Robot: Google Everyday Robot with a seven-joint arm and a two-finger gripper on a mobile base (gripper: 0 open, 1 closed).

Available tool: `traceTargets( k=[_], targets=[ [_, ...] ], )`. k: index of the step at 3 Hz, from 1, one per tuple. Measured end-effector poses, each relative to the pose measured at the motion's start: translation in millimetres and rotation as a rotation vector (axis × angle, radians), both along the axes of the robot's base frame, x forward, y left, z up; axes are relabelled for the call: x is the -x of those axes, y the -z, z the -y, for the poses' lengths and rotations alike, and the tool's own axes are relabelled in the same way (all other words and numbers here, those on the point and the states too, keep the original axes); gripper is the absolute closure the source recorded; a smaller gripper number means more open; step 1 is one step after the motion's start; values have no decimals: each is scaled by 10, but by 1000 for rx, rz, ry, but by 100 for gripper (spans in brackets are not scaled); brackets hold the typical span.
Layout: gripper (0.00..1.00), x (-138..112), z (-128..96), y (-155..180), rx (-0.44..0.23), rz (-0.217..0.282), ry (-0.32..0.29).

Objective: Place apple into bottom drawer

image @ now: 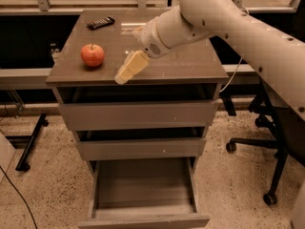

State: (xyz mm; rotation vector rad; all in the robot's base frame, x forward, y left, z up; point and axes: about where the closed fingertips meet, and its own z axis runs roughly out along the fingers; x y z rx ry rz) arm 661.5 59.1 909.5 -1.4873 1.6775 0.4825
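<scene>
**Operator:** Where is the gripper?

**Spotter:** Your gripper (121,77) hangs over the front edge of the counter (190,66), left of centre. It slants down and to the left from the white arm (238,27), which reaches in from the right. The tan fingers (134,64) are wide open, with nothing between them.

**Operator:** And the apple?

**Spotter:** You'll find the apple (92,55) upright on the counter's left side, stem up. It sits just left of the gripper, with a clear gap between them.

**Operator:** What about the drawers?

**Spotter:** The bottom drawer (143,220) is pulled well out toward you, and its grey floor is in plain view. The top drawer (138,114) and the middle drawer (140,148) each stand out only a little.

**Operator:** Anything else nearby?

**Spotter:** A small dark remote-like object (100,22) lies at the counter's back left. An office chair (281,142) stands on the floor to the right.
</scene>
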Motion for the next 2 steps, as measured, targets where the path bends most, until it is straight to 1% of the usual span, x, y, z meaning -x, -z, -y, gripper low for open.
traceTargets(
  k=[1,2],
  targets=[
    [0,-32,-24,-9,-4,1,-7],
    [0,-99,-114,112,-7,-4,7]
  ],
)
